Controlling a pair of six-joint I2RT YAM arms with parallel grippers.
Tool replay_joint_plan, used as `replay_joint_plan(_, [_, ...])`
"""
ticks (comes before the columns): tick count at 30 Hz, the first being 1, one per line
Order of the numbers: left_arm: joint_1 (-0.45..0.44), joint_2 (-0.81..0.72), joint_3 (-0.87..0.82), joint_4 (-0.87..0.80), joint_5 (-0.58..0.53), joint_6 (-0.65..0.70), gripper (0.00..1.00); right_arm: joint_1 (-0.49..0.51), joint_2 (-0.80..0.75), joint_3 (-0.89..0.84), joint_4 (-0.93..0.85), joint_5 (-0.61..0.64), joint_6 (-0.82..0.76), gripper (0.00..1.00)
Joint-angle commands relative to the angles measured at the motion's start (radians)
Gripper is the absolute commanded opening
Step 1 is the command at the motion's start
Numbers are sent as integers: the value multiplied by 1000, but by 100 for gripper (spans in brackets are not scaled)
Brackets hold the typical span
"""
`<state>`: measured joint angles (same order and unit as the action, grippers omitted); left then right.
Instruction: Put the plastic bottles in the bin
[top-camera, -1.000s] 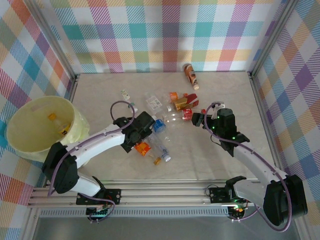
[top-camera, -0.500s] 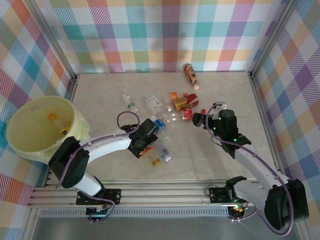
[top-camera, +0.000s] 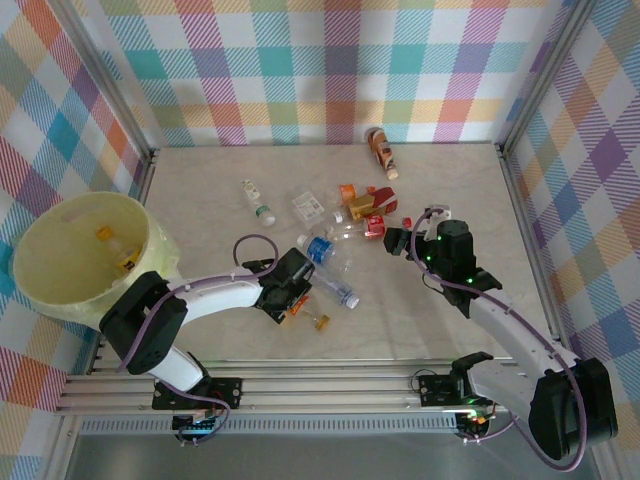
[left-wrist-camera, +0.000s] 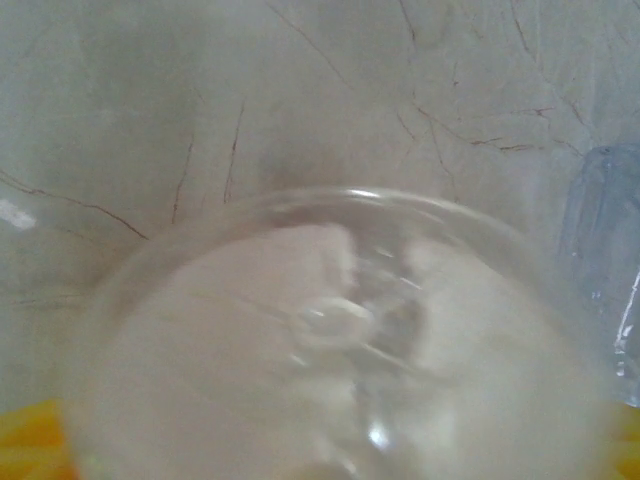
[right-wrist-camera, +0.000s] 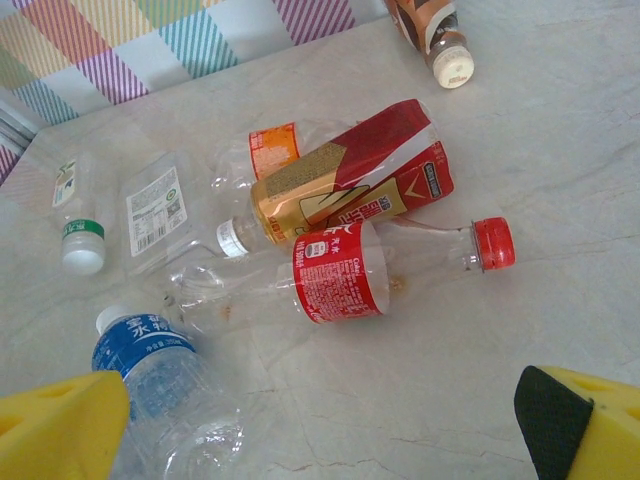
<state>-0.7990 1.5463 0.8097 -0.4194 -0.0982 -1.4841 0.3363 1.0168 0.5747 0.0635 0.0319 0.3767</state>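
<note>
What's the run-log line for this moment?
left gripper: at clear bottle, grip unclear | right gripper: open, empty, near red-label bottle | bin: few bottles in

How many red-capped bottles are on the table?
1: the red-labelled clear bottle, lying between the right fingers and the crushed red-and-gold bottle. Caps under the left arm may be hidden.

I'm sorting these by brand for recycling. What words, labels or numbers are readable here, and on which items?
"Coca-Cola", white script, only partly legible: red-label bottle.
White characters, too blurred to read: blue-label bottle.
Small print, too small to read: flattened clear bottle, red-and-gold bottle.
</note>
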Motion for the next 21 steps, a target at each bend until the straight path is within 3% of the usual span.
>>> replay_joint_plan(1, [-12, 14, -17, 23, 6, 9, 71, 6, -18, -8, 22, -22, -16, 100])
replay_joint_plan(10, [-8, -13, 22, 11, -32, 105, 58, 6, -37, -23, 38, -70, -54, 100])
replay_joint_plan(21, [51, -122, 122, -107, -87, 377, 50, 6, -37, -25, 74, -171, -120, 100])
